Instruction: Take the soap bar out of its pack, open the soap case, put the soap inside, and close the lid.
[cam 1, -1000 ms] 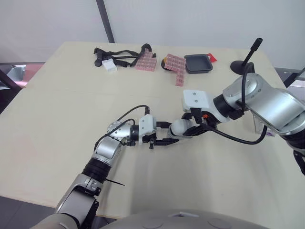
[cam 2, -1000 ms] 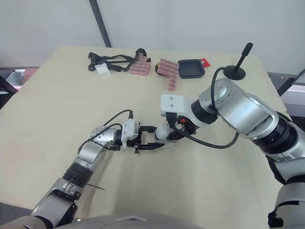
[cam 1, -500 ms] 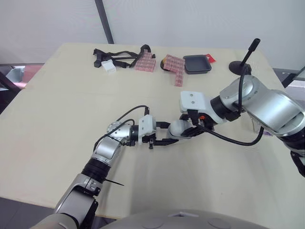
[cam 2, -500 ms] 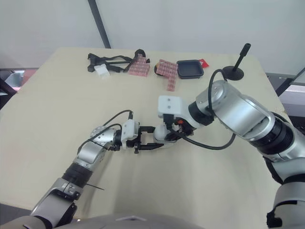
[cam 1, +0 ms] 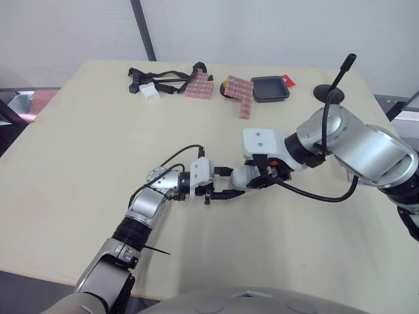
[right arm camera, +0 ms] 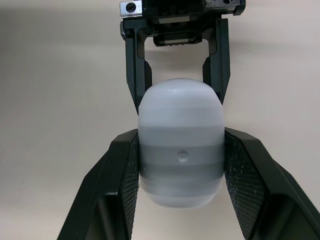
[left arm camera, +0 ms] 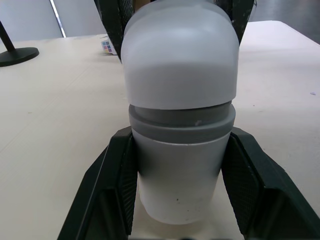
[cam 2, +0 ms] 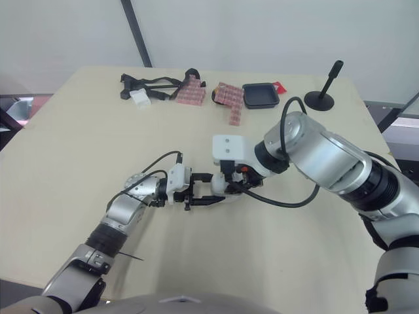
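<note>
A white rounded plastic soap case [cam 1: 243, 176] with a grey band around its middle is lying near the middle of the pale wooden bench [cam 1: 78, 163], and both arms are holding it. The left gripper [left arm camera: 180, 142] is gripping one end of the soap case, its jaws pressing against both sides of the lower half. The right gripper [right arm camera: 181, 140] is gripping the opposite end, and its jaws are touching the case on both sides beyond the grey band. The two grippers are facing each other, almost touching, with the case between them. The lid is sitting closed on the case.

At the far edge of the bench, well apart from the grippers, two pink checkered packs [cam 1: 200, 86] [cam 1: 241, 93] are lying beside a black rectangular tray [cam 1: 271, 87]. They may be the soap packs, but I cannot tell for sure. A bundle of black straps [cam 1: 160, 77] is lying to their left, and a black stand with a thin rod [cam 1: 335, 84] is standing to the right.
</note>
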You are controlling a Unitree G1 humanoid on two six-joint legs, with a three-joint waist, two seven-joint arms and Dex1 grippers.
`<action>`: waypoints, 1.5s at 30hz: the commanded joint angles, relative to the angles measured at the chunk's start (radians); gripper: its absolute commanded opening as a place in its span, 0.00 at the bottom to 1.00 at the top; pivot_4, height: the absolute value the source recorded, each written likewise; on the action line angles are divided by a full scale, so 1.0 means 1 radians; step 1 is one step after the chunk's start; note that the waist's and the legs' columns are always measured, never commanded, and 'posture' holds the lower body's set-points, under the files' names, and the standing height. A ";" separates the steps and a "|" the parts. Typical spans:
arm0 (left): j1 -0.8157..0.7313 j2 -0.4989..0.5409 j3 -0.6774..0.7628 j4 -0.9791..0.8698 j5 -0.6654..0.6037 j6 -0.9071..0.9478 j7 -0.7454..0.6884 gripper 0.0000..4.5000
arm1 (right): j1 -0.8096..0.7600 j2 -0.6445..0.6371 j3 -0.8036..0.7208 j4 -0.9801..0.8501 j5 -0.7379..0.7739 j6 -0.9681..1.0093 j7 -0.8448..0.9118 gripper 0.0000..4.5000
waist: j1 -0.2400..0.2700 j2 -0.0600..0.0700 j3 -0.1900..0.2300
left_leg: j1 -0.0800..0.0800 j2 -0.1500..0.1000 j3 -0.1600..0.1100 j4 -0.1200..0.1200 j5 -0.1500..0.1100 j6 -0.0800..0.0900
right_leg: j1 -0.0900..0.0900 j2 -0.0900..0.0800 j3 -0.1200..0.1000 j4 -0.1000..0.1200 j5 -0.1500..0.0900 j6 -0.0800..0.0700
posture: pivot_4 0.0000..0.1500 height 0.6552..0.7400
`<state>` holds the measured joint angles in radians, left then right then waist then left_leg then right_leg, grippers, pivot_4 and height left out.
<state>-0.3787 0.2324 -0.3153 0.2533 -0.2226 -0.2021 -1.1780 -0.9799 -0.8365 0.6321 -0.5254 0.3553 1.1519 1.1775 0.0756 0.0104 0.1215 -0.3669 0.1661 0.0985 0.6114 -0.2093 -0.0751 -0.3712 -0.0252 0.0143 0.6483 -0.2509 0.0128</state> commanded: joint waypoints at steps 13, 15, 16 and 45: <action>-0.011 0.001 0.008 -0.009 0.004 0.008 0.022 0.42 | 0.001 0.017 0.069 0.039 -0.037 -0.012 -0.001 0.43 | -0.004 0.000 0.000 | 0.008 0.000 0.000 -0.005 0.000 -0.001 | 0.009 0.000 0.000 -0.004 0.000 0.000 | 1.00 1.00; -0.011 0.001 0.008 -0.009 0.004 0.010 0.022 0.42 | -0.001 0.014 0.078 0.046 -0.045 -0.020 0.001 0.43 | -0.005 0.000 0.000 | 0.009 0.000 0.000 -0.005 0.000 -0.001 | 0.009 0.000 0.000 -0.005 0.000 0.000 | 1.00 1.00; -0.011 0.001 0.008 -0.010 0.004 0.010 0.022 0.42 | -0.002 0.012 0.080 0.048 -0.048 -0.023 0.002 0.43 | -0.005 0.000 0.000 | 0.009 0.000 0.000 -0.005 0.000 -0.001 | 0.009 0.000 0.000 -0.005 0.000 0.000 | 1.00 1.00; -0.002 0.008 0.003 -0.026 0.000 0.018 0.019 0.42 | 0.014 0.007 0.093 0.087 -0.059 -0.020 0.013 1.00 | -0.006 -0.001 0.002 | 0.001 0.000 0.000 -0.007 0.000 -0.002 | 0.004 0.001 -0.001 -0.010 0.000 0.000 | 1.00 1.00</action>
<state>-0.3788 0.2322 -0.3169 0.2395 -0.2252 -0.1835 -1.1660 -0.9536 -0.8226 0.7680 -0.4195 0.2909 1.1418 1.1847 0.0697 0.0096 0.1237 -0.3673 0.1665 0.0981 0.6042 -0.2092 -0.0766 -0.3683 -0.0236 0.0133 0.6379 -0.2508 0.0131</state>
